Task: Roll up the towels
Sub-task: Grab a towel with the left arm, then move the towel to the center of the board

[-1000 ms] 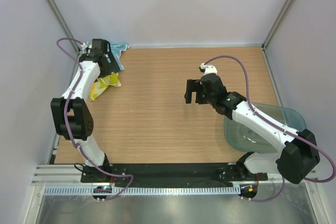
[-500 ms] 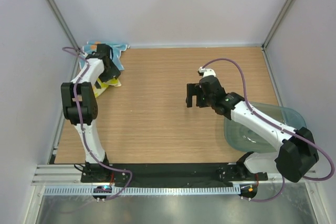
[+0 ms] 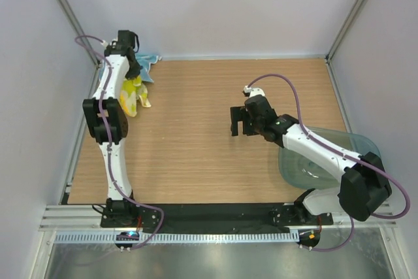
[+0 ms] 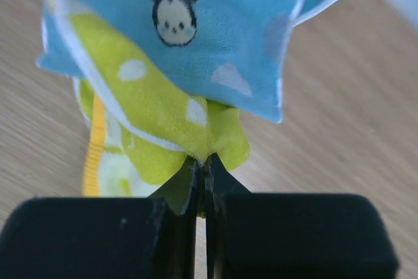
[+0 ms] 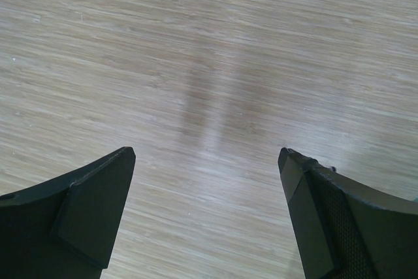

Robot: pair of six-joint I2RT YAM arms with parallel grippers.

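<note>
The left gripper (image 4: 202, 163) is pinching a fold of the yellow towel (image 4: 150, 115) between fully closed jaws. The light blue towel (image 4: 215, 24) is lying just beyond its fingertips, overlapping the yellow one. The right gripper (image 5: 206, 158) is hovering with jaws spread wide and holding nothing, with the wooden table (image 5: 209, 50) showing between its fingers. Both towels are lying well apart from it, on the left arm's side.

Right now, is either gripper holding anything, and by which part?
The left gripper pinches the yellow towel by a bunched fold at its edge, under the blue towel. The right gripper is open and holds nothing.
</note>
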